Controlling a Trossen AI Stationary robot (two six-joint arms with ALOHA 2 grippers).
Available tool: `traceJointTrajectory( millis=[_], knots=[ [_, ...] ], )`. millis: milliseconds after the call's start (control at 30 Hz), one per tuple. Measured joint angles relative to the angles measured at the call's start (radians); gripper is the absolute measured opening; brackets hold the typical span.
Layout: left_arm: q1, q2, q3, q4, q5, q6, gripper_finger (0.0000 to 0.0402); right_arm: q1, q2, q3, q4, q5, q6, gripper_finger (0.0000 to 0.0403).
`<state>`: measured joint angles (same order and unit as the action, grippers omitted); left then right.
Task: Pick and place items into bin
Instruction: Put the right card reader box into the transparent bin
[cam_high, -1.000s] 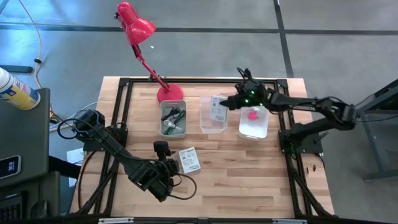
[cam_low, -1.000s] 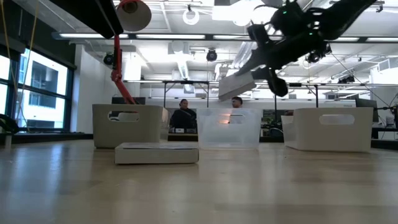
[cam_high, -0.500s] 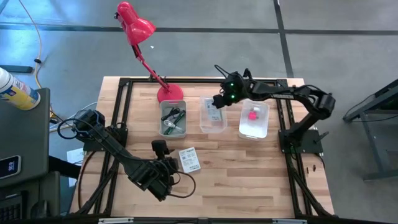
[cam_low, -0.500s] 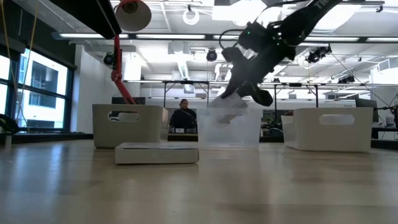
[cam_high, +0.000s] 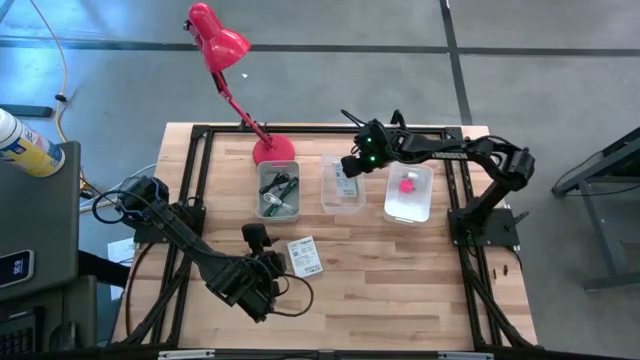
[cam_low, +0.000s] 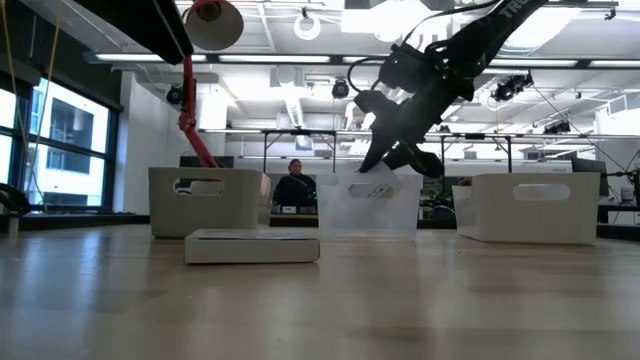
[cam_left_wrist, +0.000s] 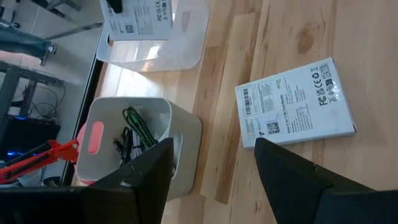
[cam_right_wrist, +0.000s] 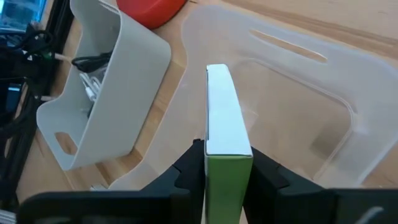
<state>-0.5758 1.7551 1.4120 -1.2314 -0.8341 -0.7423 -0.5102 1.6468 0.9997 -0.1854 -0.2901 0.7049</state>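
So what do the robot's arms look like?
Both arms are dark, almost black, built from jointed segments. The right arm has small green lights glowing near its gripper. The left arm has black cables looping around it, and its gripper has two flat dark fingers.

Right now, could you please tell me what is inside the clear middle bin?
In the clear middle bin, a white printed box stands on edge between the right gripper fingers. The bin floor around it looks bare; the part under the box is hidden.
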Motion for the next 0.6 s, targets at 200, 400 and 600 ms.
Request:
traceJointTrajectory(
  millis=[200, 400, 600],
  knots=[
    [0.0, 0.0, 0.0, 0.0, 0.0, 0.0, 0.0216, 0.0, 0.0, 0.0, 0.019, 0.0, 0.025, 0.0076],
    [0.0, 0.0, 0.0, 0.0, 0.0, 0.0, 0.0216, 0.0, 0.0, 0.0, 0.041, 0.003, 0.031, 0.0087],
    [0.0, 0.0, 0.0, 0.001, 0.001, -0.005, 0.0216, 0.0, 0.0, 0.0, 0.041, 0.003, 0.035, 0.0131]
  ],
)
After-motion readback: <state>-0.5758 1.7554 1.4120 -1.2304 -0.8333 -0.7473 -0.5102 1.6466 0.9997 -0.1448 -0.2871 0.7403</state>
